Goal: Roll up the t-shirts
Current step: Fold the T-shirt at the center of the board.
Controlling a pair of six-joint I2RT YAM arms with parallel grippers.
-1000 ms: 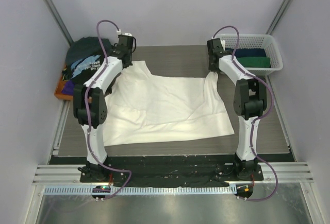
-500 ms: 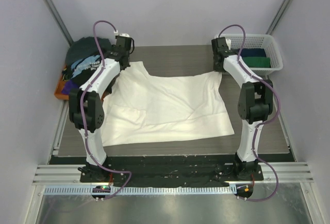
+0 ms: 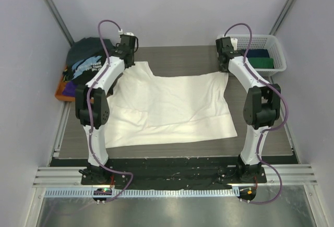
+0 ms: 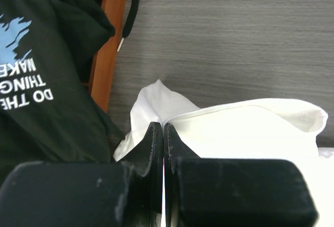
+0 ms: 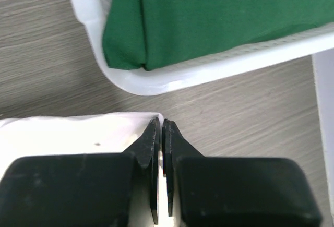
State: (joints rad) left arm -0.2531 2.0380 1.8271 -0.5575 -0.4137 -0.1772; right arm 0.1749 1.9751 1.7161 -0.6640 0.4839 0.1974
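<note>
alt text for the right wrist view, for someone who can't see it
The right gripper is shut on a corner of the cream-white t-shirt, over the grey table. Just beyond, a folded green t-shirt lies in the white basket.

Text carrier: black t-shirt [image 4: 52, 122], at the left of the left wrist view
Line one: "DO THE"
Line two: "THING", cut off by the picture's edge
Line three: "MAKE", cut off likewise
Orientation: lettering appears upside down in that view, pale on black, beside a pale-blue graphic [image 4: 13, 28]
Top view: the shirt's print [image 3: 86, 66] shows, too small to read
</note>
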